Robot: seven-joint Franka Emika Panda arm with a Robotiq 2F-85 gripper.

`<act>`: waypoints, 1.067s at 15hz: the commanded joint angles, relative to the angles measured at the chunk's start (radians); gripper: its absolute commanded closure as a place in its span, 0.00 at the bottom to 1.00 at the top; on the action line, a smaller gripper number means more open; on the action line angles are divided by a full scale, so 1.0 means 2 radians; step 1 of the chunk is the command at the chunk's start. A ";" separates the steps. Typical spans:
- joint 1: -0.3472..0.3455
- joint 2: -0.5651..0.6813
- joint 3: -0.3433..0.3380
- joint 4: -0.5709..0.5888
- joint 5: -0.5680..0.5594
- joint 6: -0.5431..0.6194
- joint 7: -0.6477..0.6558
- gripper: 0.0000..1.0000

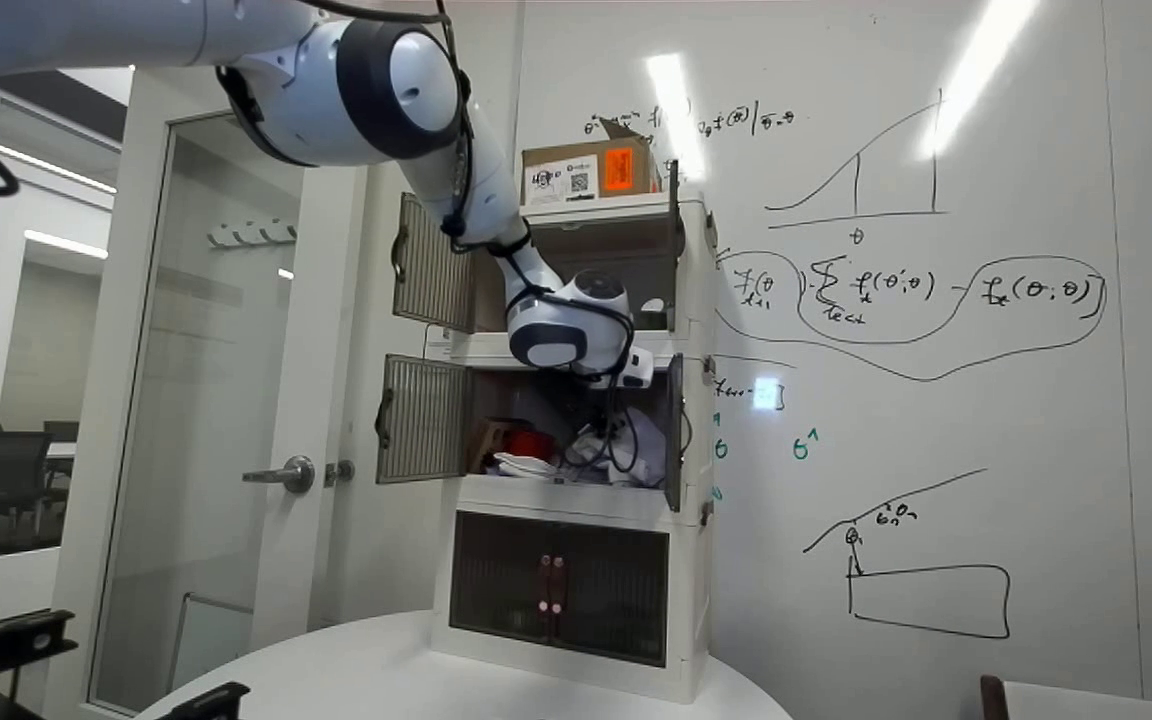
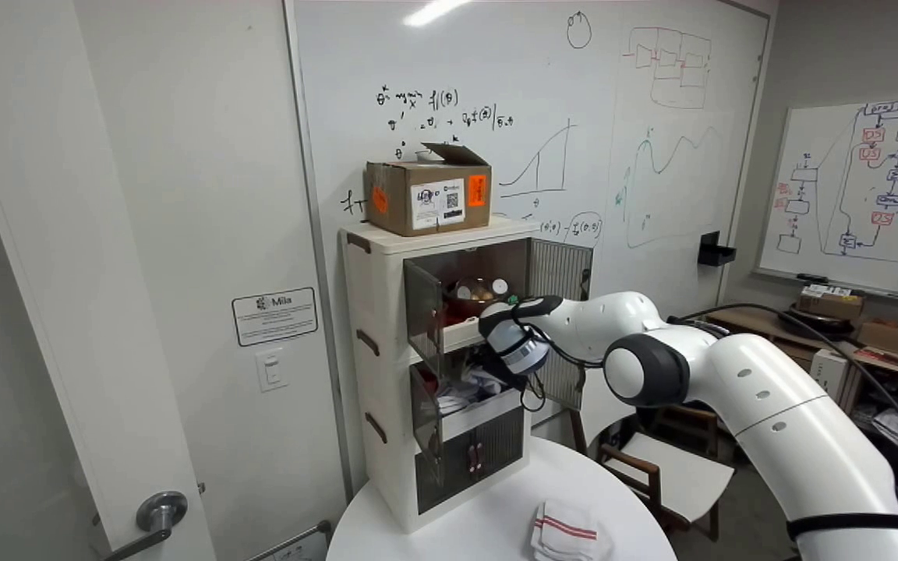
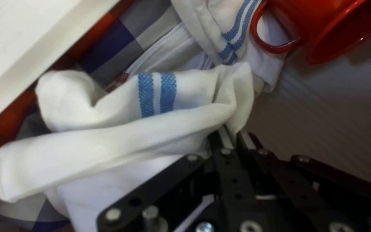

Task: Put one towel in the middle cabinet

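Note:
The middle cabinet (image 1: 546, 492) has both doors open; it also shows in the exterior view (image 2: 484, 417). My gripper (image 3: 235, 140) is inside it, with its two fingers close together on a fold of a white towel (image 3: 114, 138) with blue stripes. The towel hangs to the left of the fingers in the wrist view and lies over other cloths. Another blue-striped towel (image 3: 233, 35) lies beyond it. A folded white towel with red stripes (image 2: 570, 534) lies on the round table. In both exterior views the fingertips are hidden in the dark compartment.
A red mug (image 3: 330, 29) stands in the middle cabinet near the gripper. Open doors (image 1: 421, 420) (image 1: 674, 432) flank the arm. The upper compartment's doors are open; the bottom doors (image 1: 558, 590) are shut. A cardboard box (image 2: 429, 195) sits on top.

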 commanded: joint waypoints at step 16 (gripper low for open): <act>-0.002 0.076 0.001 0.108 -0.190 -0.045 0.192 0.45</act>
